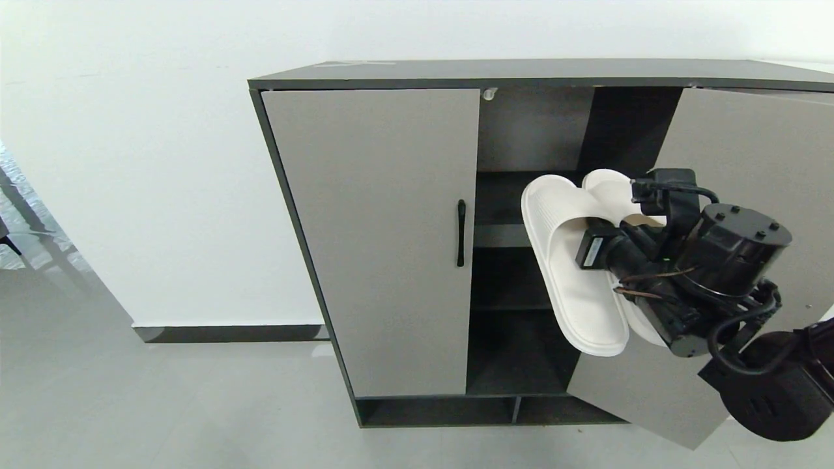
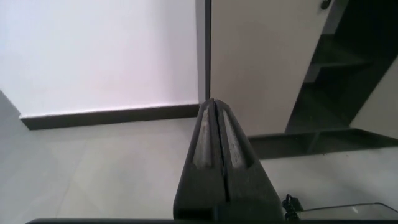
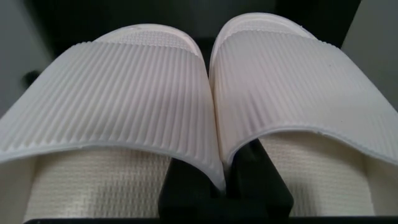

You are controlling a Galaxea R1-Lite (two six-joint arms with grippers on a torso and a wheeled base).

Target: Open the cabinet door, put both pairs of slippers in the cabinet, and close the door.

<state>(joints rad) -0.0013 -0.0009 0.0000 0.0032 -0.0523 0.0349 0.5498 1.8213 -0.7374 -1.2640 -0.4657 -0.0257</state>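
A grey cabinet (image 1: 371, 234) with a dark frame stands against the wall. Its left door is closed and its right door (image 1: 736, 176) is swung open, showing dark shelves (image 1: 505, 234). My right gripper (image 1: 603, 241) is shut on a pair of white slippers (image 1: 573, 260), held side by side in front of the open compartment, toes up. In the right wrist view the ribbed slipper straps (image 3: 211, 106) sit just over the fingers (image 3: 186, 186). My left gripper (image 2: 213, 134) is shut with nothing in it, out in front of the cabinet, pointing toward its lower left edge.
A black handle (image 1: 460, 232) runs down the closed left door. Bare grey floor (image 1: 163, 404) spreads in front and to the left of the cabinet. A white wall with a dark skirting board (image 1: 228, 333) lies behind.
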